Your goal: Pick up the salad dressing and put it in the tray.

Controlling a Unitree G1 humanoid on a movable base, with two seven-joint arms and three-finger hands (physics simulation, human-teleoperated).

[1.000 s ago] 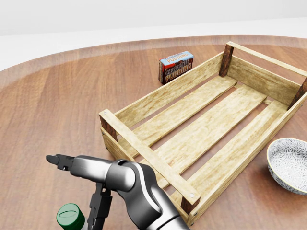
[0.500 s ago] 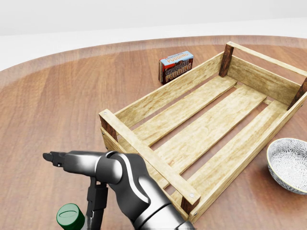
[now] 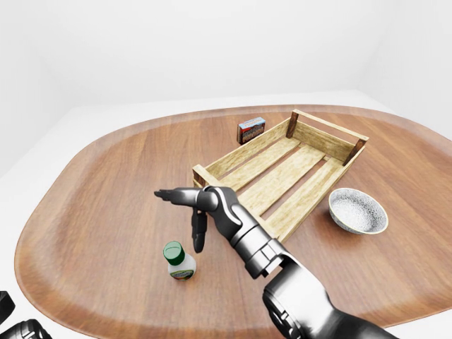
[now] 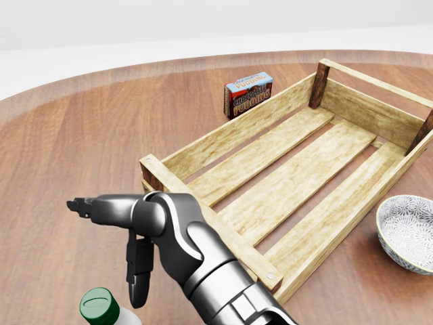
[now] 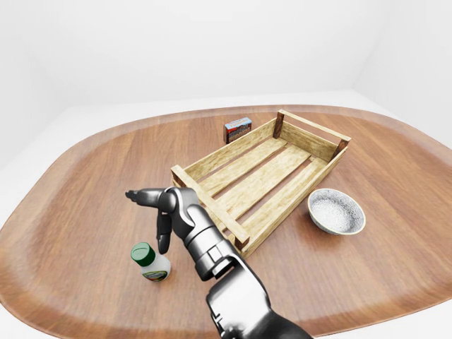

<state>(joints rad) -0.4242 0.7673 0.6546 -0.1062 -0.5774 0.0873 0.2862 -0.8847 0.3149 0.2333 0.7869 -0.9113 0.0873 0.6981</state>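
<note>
Left-eye view: The dressing stands upright on the surface, near its lower edge, green cap up; its long axis is vertical. The right hand hangs above and to the right of the cap. Its fingers are spread from the thumb: they point left together and only the thumb points down, its tip just beside the cap and to its right, not touching. Nothing is gripped. The tray lies up and to the right of the hand, toward the surface's upper right edge, and holds nothing. A bowl sits just right of the tray. A small box stands at the tray's upper left side. The left hand shows only as dark shapes at the lower left corner; its finger state cannot be told.

Head view: The bottle is cut by the bottom edge; only the cap and shoulder show. The downward thumb ends just above and right of the cap, with a gap between.

Right-eye view: The bottle is wholly visible, with its label low on the body. It lies down and left of the fingers. The right hand is clearly the nearer one. As a judgement, the coming move requires a shift left and down until the fingers and thumb straddle the bottle's body.
</note>
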